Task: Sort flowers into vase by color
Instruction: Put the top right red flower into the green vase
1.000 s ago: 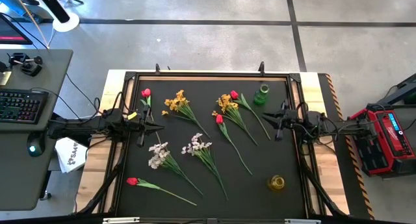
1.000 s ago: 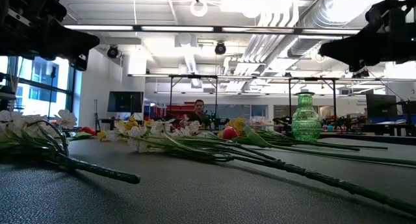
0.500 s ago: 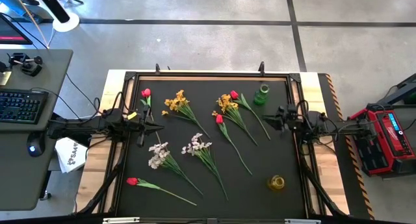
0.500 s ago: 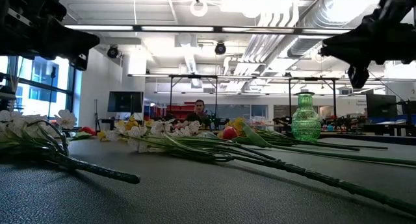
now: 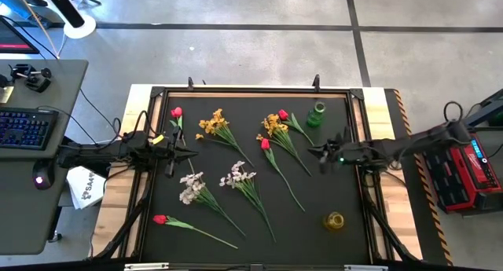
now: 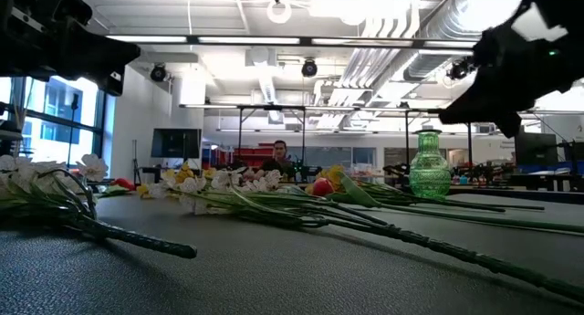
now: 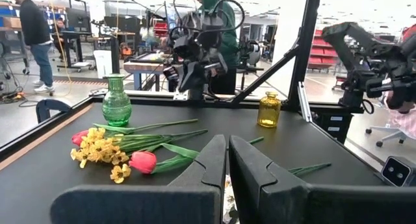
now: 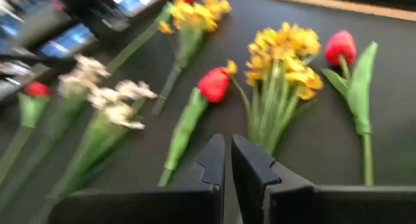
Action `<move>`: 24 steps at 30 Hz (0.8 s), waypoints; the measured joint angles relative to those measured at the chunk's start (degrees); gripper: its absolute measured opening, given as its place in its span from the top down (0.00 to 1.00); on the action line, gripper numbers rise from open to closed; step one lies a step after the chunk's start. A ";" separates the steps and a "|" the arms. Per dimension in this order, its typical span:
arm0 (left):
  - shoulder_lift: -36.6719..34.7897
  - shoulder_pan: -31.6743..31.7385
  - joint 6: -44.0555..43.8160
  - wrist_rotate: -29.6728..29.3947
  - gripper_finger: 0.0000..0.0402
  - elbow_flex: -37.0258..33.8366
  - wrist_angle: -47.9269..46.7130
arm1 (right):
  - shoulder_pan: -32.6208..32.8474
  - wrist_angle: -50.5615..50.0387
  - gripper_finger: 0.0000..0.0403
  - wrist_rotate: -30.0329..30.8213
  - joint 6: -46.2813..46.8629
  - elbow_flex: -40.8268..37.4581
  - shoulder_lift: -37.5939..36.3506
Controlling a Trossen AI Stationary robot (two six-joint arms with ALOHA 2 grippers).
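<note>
From above, eight green-stemmed artificial flowers lie scattered on the black table mat — a green glass vase stands behind the right gripper, fingers closed, empty. Wrist views: left gripper pinched closed; red tulip bud, seemingly blurred, lies ahead.

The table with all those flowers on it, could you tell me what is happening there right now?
Nothing is held yet. Red, yellow and white flowers lie loose on the black table, and the green vase and yellow vase stand empty. The right gripper, fingers shut, hangs over the mat beside the stems of the yellow and red flowers near the green vase. The left gripper, also shut, waits at the table's left side.
</note>
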 joint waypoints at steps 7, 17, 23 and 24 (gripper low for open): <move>0.00 0.00 0.00 0.02 0.98 -0.01 0.01 | -3.56 -0.82 0.86 -0.62 4.43 1.46 11.59; 0.00 0.00 0.00 0.01 0.98 -0.01 0.05 | -12.17 0.33 0.51 0.12 1.51 1.46 20.70; -0.02 -0.01 -0.14 0.01 0.98 0.00 1.21 | -15.33 4.86 0.51 1.42 -0.26 1.46 26.92; -0.01 0.00 -0.51 0.01 0.98 -0.02 1.14 | -15.54 5.60 0.52 1.41 -0.26 1.46 27.89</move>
